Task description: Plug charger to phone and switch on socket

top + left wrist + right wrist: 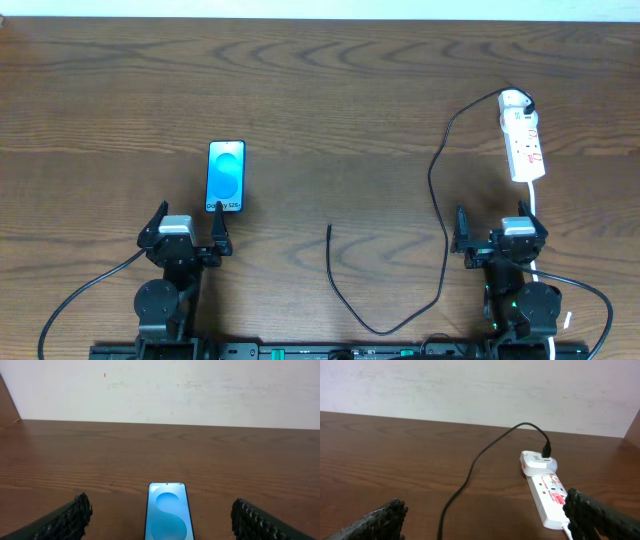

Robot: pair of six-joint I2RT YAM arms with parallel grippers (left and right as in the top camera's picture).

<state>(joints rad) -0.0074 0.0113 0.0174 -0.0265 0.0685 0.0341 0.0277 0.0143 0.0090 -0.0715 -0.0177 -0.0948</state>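
My left gripper (191,214) hangs wide apart and empty, with the phone (226,176) flat on the counter (330,90) just ahead. My right gripper (499,222) is equally spread and holds nothing; the socket (522,135) is just beyond it. The charger (437,190) is already plugged in there, its loose tip lying between my arms. I'd pinch close behind that tip, so it points true at the phone's port.

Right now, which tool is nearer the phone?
Left. The left tool is just short of the phone; the right tool is far across the table, near the socket.
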